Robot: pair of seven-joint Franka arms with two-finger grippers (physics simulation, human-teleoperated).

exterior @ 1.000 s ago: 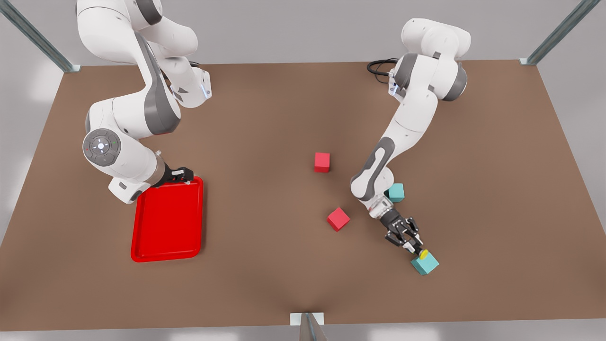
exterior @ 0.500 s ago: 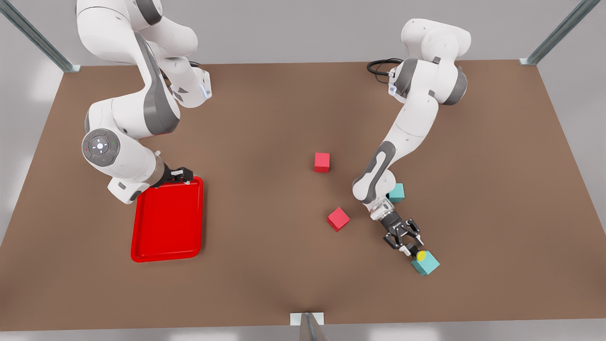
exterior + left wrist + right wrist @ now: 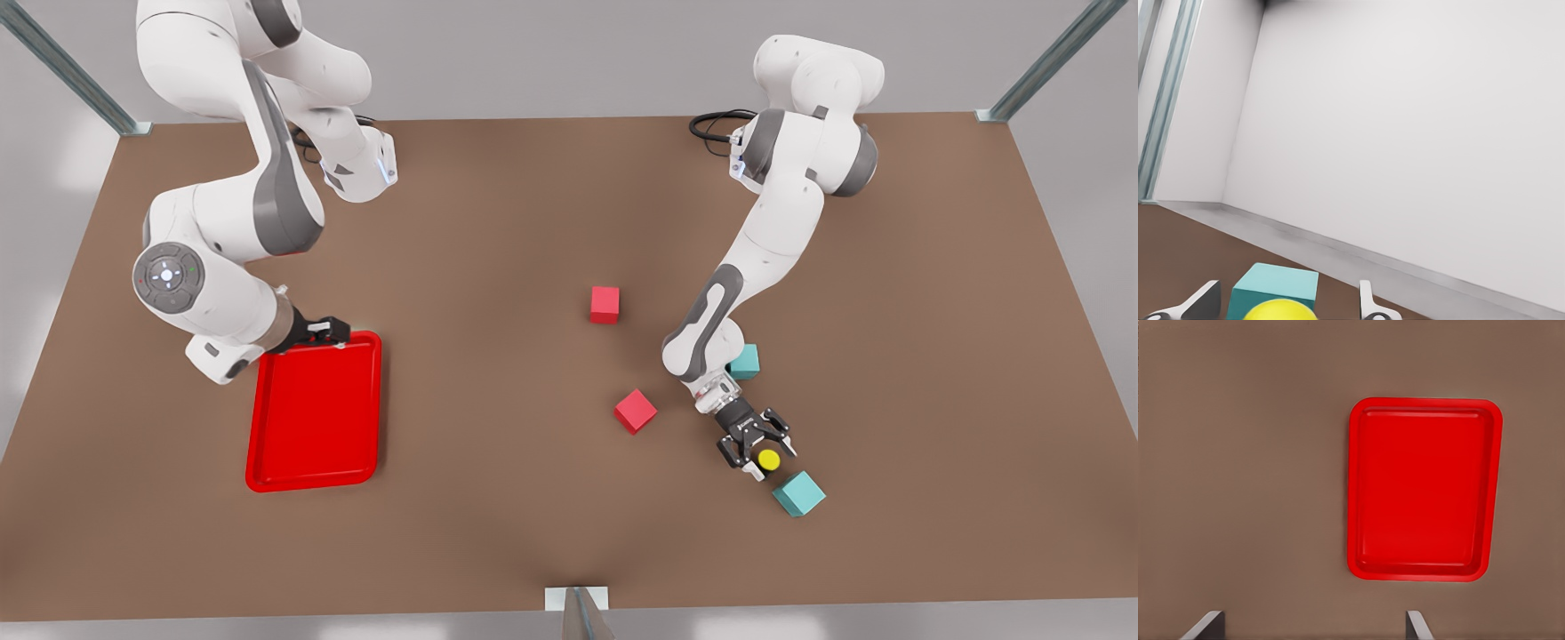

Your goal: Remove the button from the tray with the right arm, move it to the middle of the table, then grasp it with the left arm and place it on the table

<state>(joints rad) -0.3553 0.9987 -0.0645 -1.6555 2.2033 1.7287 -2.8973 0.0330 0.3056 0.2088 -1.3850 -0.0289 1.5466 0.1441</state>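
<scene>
Front view: left gripper (image 3: 763, 456) at table (image 3: 498, 222) 4 o'clock, open around the button (image 3: 769, 460), yellow cap up, just beside a teal cube (image 3: 797, 493). Right gripper (image 3: 326, 331) at far edge of the tray (image 3: 316, 413), 8 o'clock.

Left wrist view: button cap (image 3: 1277, 310) between fingers (image 3: 1366, 301), teal cube (image 3: 1276, 287) beyond.

Right wrist view: tray (image 3: 1425, 490) holds nothing, fingers (image 3: 1415, 625) spread apart, holding nothing.

Judgement: pickup & handover look done; left: button set down, released.

Red tray (image 3: 1425, 490): shallow, rounded corners, raised rim, lying flat on brown desk (image 3: 1238, 473). Right gripper (image 3: 1313, 628): two fingers (image 3: 1205, 627) spread apart, clear of tray.
</scene>
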